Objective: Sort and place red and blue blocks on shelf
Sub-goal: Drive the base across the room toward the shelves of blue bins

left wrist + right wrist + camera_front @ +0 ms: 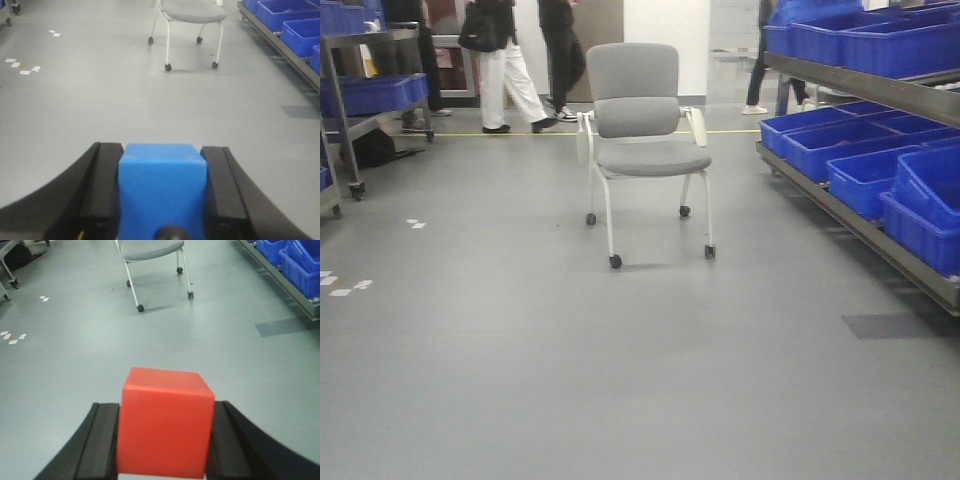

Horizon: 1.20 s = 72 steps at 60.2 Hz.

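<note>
1. Two blocks are held above the floor [520, 350]: the left gripper [162, 150] pinches the blue block [162, 192], and the right gripper [165, 407] pinches the red block [165, 427].
2. Chair [645, 130] stands ahead.
3. Bins [865, 175] fill the rack [855, 222] on the right.

The blue block [162, 192], a plain matte cube, is clamped squarely between the jaws of the left gripper [162, 160]; the red block [165, 425] is clamped likewise by the right gripper [165, 415].
</note>
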{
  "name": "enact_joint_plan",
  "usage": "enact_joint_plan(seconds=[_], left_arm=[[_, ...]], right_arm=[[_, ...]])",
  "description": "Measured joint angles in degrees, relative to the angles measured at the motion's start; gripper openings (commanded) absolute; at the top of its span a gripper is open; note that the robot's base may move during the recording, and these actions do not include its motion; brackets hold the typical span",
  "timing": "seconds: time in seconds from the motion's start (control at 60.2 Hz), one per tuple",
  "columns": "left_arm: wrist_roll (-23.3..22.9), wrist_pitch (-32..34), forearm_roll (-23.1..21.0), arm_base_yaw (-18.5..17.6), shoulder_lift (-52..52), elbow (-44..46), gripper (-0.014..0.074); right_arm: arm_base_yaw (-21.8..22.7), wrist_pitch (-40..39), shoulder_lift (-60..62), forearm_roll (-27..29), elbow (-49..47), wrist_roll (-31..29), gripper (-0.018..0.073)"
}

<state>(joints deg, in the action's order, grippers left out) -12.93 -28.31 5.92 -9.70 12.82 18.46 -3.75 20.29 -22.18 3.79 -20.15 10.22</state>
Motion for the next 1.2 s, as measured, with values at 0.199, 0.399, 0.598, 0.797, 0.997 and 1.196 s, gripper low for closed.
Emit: enact_joint_plan(seconds=[0.199,0.399,0.598,0.797,0.997,1.196], left_arm=[[0.00,0.00,0.00,0.00,0.00,0.00,0.0135],[0.00,0.00,0.00,0.00,0.00,0.00,0.0135],[0.00,0.00,0.00,0.00,0.00,0.00,0.0135],[0.00,0.00,0.00,0.00,0.00,0.00,0.0135],[0.00,0.00,0.00,0.00,0.00,0.00,0.0135],[0.00,0.00,0.00,0.00,0.00,0.00,0.0135]], right_arm=[[0.00,0.00,0.00,0.00,0.00,0.00,0.0062],[0.00,0.00,0.00,0.00,0.00,0.00,0.0062],[0.00,0.00,0.00,0.00,0.00,0.00,0.0062],[0.00,0.00,0.00,0.00,0.00,0.00,0.0062],[0.00,0.00,0.00,0.00,0.00,0.00,0.0062],[0.00,0.00,0.00,0.00,0.00,0.00,0.0062]])
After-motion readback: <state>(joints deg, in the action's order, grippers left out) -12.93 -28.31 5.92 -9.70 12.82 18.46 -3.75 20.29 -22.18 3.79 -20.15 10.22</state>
